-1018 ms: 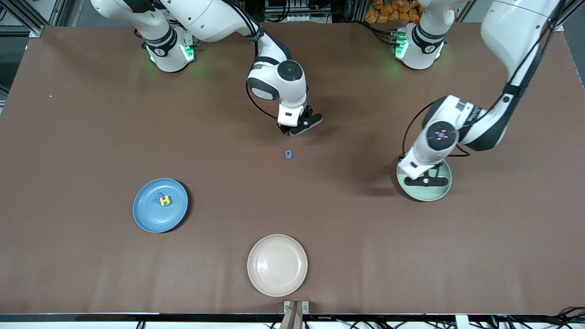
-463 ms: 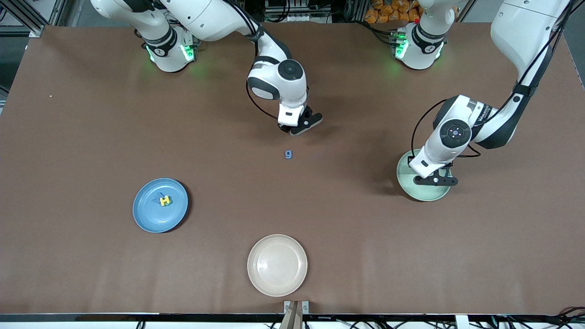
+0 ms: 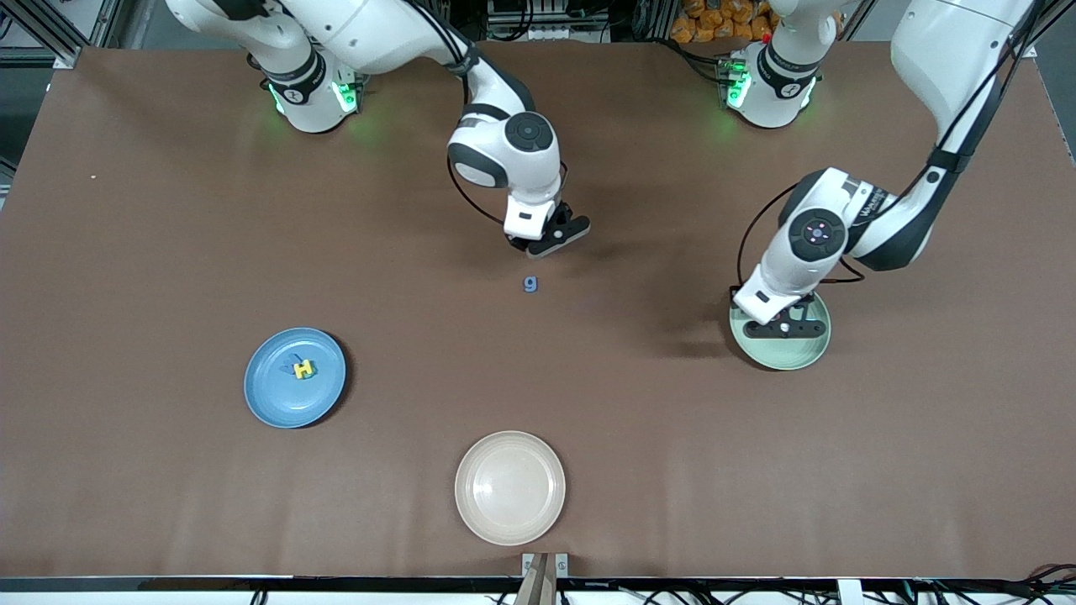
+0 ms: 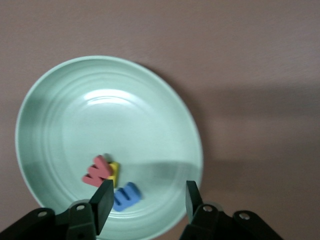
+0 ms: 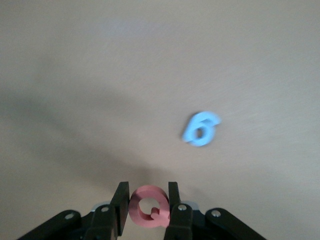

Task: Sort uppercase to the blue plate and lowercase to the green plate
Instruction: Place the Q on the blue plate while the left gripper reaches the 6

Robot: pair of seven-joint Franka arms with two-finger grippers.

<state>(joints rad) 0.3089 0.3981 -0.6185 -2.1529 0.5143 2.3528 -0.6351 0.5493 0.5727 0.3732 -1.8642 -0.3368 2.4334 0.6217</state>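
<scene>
My right gripper (image 3: 546, 242) is low over the middle of the table, shut on a red Q (image 5: 149, 207) that sits upright between its fingers. A blue g (image 3: 530, 284) (image 5: 200, 129) lies on the table just nearer the camera than this gripper. My left gripper (image 3: 783, 329) (image 4: 147, 200) hangs open over the green plate (image 3: 782, 360) (image 4: 100, 115). In that plate lie a red w (image 4: 97, 172), a small yellow h (image 4: 114, 172) and a blue m (image 4: 126, 196). The blue plate (image 3: 277, 399) holds a yellow H (image 3: 304, 368) with a bluish letter partly under it.
A cream-white plate (image 3: 510, 487) with nothing in it sits near the table's front edge, in the middle. The blue plate is toward the right arm's end and the green plate toward the left arm's end. Brown tabletop lies between them.
The right gripper's fingers have shut on the red Q. The left gripper has opened over the green plate, swinging a little aside and back.
</scene>
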